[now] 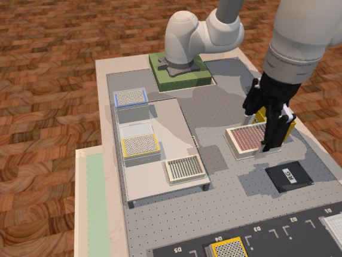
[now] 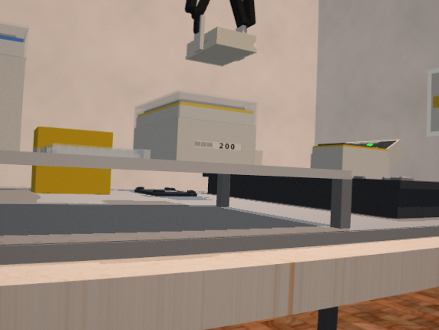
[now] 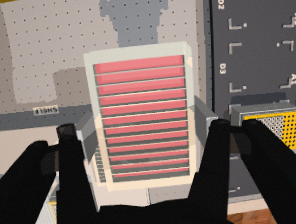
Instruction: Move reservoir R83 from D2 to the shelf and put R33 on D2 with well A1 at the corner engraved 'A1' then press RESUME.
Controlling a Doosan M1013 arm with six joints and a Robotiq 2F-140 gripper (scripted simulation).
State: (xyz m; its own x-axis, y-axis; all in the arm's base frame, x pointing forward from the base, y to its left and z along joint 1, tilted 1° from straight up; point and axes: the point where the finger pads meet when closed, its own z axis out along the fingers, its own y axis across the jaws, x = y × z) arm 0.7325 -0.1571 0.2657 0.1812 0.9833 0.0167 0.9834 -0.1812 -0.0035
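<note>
Pincer [image 3: 145,150] clamped across the long sides of the red-filled reservoir [image 1: 246,138], carried high above the tabletop [image 1: 209,206], near nest RG [image 1: 288,176]; any tilt could spill it, and drifting over the open D1 plate [image 1: 334,225] breaks the rule
</note>
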